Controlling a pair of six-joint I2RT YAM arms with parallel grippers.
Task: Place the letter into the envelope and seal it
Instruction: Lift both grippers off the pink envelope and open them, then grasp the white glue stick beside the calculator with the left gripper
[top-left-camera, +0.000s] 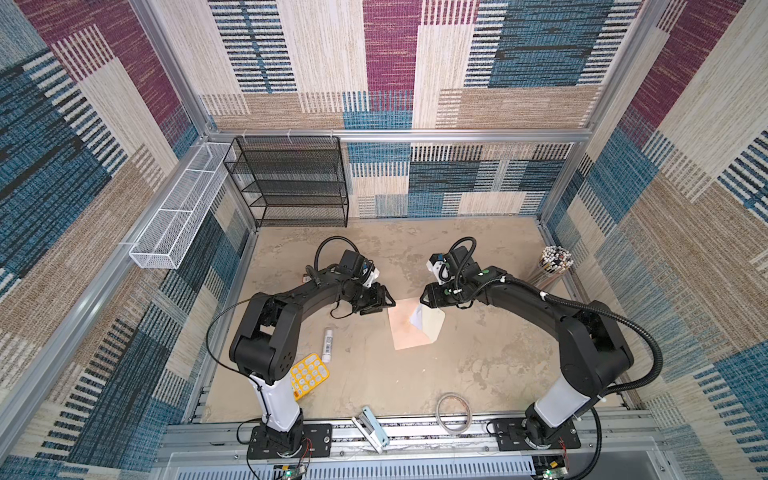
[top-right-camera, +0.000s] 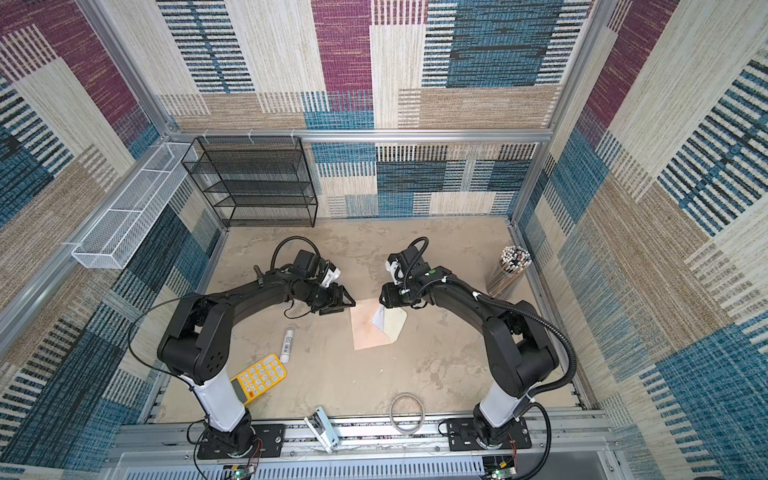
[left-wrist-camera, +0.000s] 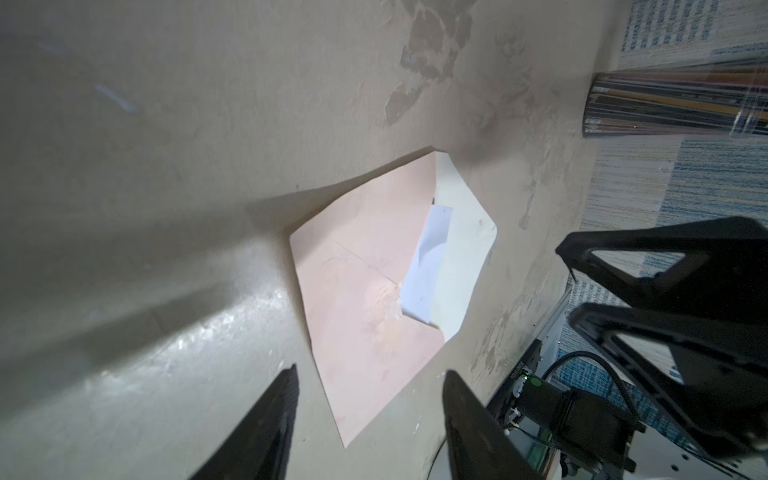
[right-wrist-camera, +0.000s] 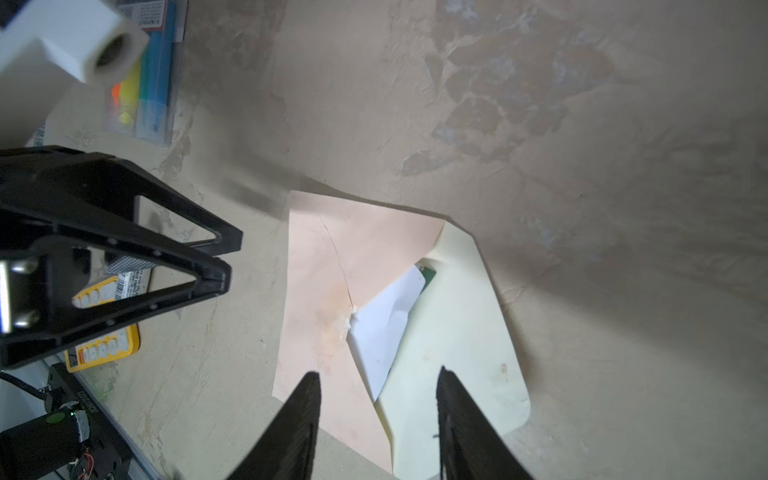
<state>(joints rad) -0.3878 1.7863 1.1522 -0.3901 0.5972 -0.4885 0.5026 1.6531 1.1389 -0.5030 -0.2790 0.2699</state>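
The pale pink envelope (top-left-camera: 405, 332) (top-right-camera: 368, 332) (left-wrist-camera: 361, 299) (right-wrist-camera: 316, 266) lies flat mid-table, its cream flap (top-left-camera: 433, 322) (right-wrist-camera: 457, 332) folded open to the right. The white letter (top-left-camera: 417, 318) (left-wrist-camera: 424, 266) (right-wrist-camera: 382, 324) is tucked inside; a wedge and one green corner show in the mouth. My left gripper (top-left-camera: 384, 306) (top-right-camera: 347, 306) (left-wrist-camera: 372, 371) hovers open at the envelope's far left corner, holding nothing. My right gripper (top-left-camera: 422, 300) (top-right-camera: 381, 300) (right-wrist-camera: 378, 372) stands open just above the far end of the mouth, empty.
A glue stick (top-left-camera: 327, 346) and a yellow calculator (top-left-camera: 309, 375) lie left of the envelope. A cup of pencils (top-left-camera: 555, 262) stands at the right wall. A black mesh shelf (top-left-camera: 291, 183) fills the back left. A clear ring (top-left-camera: 454, 411) and a light-blue stapler (top-left-camera: 372, 428) sit at the front edge.
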